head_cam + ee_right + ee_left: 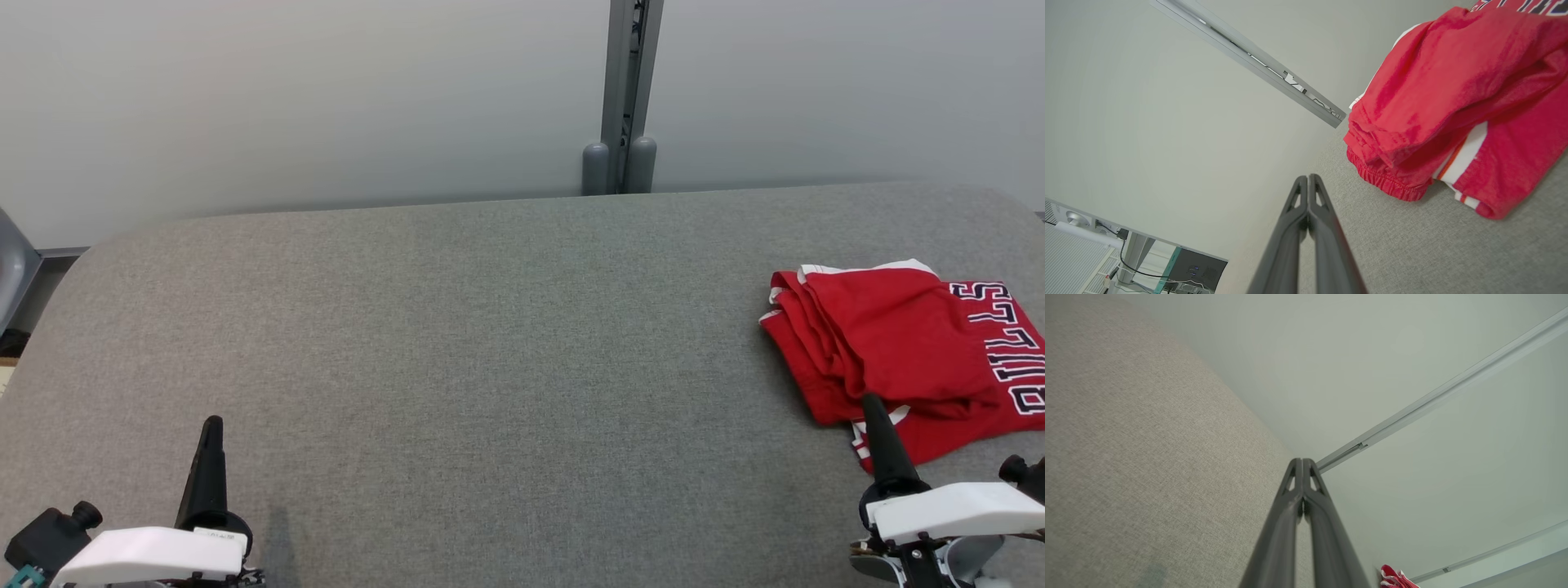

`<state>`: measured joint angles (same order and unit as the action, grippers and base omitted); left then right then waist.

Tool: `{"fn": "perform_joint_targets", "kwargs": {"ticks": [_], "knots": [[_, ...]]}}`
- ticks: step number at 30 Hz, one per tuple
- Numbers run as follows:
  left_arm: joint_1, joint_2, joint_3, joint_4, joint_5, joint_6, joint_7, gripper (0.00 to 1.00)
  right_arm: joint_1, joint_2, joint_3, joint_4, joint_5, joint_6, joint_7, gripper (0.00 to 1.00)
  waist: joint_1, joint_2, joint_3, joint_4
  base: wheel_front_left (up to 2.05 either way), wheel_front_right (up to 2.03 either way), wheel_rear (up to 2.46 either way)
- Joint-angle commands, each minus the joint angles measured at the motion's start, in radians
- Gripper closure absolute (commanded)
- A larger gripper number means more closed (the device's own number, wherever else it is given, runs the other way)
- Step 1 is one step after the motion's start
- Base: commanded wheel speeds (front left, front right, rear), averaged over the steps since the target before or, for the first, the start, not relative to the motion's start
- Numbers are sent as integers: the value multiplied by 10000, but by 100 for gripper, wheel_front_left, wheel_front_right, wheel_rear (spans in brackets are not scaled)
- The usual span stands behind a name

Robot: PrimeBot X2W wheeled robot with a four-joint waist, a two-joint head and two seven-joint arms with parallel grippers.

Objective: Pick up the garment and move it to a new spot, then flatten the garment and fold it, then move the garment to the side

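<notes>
The garment (906, 351) is red with white trim and dark lettering, folded into a compact stack at the right edge of the grey table (490, 343). It appears large in the right wrist view (1453, 102) and as a small red corner in the left wrist view (1394, 578). My right gripper (872, 402) is shut, empty, its tip in front of the garment's near edge; its pressed-together fingers (1318, 228) point past the garment's left side. My left gripper (212, 423) is shut and empty over the table's near left; its fingers (1323, 526) lie closed together.
A pale wall with a grey vertical post (624, 98) stands behind the table. The table's rounded left end falls away near a grey object (12, 261). A monitor and cables (1196, 271) sit beyond the table in the right wrist view.
</notes>
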<state>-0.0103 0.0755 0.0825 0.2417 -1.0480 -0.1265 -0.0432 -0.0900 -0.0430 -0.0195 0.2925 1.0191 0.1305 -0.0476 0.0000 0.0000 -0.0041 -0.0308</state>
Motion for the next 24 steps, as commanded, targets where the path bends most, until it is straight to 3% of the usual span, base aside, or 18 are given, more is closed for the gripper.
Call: {"fn": "perform_joint_targets", "kwargs": {"ticks": [1,24], "knots": [[-339,39,73,-80,-303,-34,75,100,-198,-84,-78,-176,346,3,115,100,0,0,2,8,0,0,0],[-619,-61,179,-38,-2369,-47,664,100,-223,-97,-424,-304,2498,3,699,100,0,0,24,103,0,0,0]]}}
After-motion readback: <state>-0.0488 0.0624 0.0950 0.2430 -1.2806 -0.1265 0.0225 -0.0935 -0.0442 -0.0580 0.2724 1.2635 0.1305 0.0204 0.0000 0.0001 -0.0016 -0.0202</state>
